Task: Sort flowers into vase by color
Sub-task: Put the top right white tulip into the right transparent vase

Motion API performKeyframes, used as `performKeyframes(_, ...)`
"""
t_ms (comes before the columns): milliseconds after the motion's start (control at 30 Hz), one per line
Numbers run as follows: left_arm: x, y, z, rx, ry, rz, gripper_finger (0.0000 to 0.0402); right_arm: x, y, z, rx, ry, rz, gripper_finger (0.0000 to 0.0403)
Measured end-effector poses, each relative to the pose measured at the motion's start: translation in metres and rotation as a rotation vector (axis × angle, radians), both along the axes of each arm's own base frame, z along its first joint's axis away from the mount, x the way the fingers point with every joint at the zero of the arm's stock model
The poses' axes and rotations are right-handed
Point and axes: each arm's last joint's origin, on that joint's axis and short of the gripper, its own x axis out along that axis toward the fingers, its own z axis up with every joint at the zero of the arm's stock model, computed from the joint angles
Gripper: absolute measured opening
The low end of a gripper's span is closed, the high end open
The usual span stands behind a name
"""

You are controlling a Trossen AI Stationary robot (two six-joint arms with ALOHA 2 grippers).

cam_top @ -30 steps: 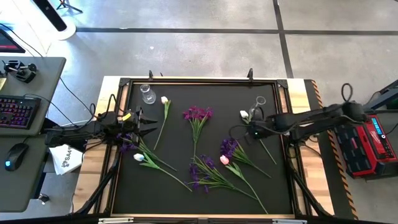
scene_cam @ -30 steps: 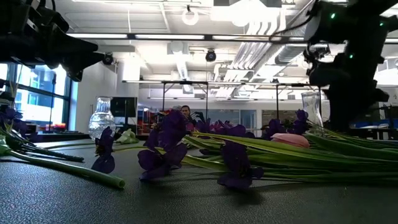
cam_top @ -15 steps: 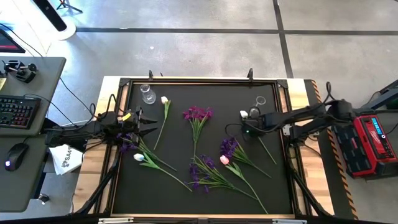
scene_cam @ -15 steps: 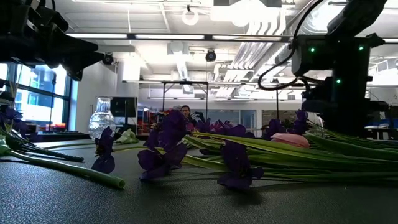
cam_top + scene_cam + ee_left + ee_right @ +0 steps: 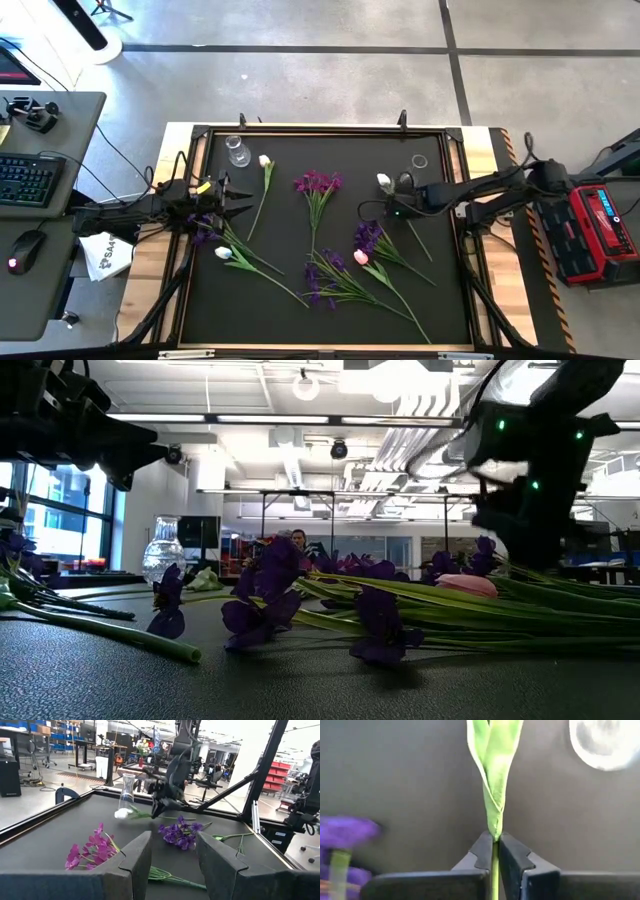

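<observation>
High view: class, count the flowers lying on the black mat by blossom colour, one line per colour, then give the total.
purple flowers: 4
white tulips: 3, one of them gripped by the right claw
pink tulip: 1
Total: 8 flowers
</observation>
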Motion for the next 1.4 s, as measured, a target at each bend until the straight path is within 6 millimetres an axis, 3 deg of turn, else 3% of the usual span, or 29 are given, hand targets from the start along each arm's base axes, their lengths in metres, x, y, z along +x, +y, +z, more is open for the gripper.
performKeyframes(200,0.0,0.0,0.0,-0.001,0.002,0.0,0.0141,0.012,0.007,0.029,-0.244,-0.265,0.092,0.0002)
performKeyframes(500,0.0,0.0,0.0,-0.001,0.003,0.0,0.0141,0.006,0.021,0.094,-0.903,-0.409,0.118,0.0001)
performKeyframes(667,0.0,0.0,0.0,-0.001,0.003,0.0,0.0141,-0.005,0.021,0.128,-1.052,-0.427,0.112,0.0)
performKeyframes(933,0.0,0.0,0.0,-0.001,0.003,0.0,0.0141,-0.013,0.013,0.171,-1.284,-0.47,0.301,0.0)
performKeyframes(1133,0.0,0.0,0.0,-0.001,0.004,0.0,0.0141,-0.027,0.004,0.17,-1.341,-0.417,0.304,0.0)
performKeyframes(1400,0.0,0.0,0.0,-0.001,0.004,0.0,0.0141,-0.056,-0.008,0.14,-1.371,-0.514,0.128,0.0)
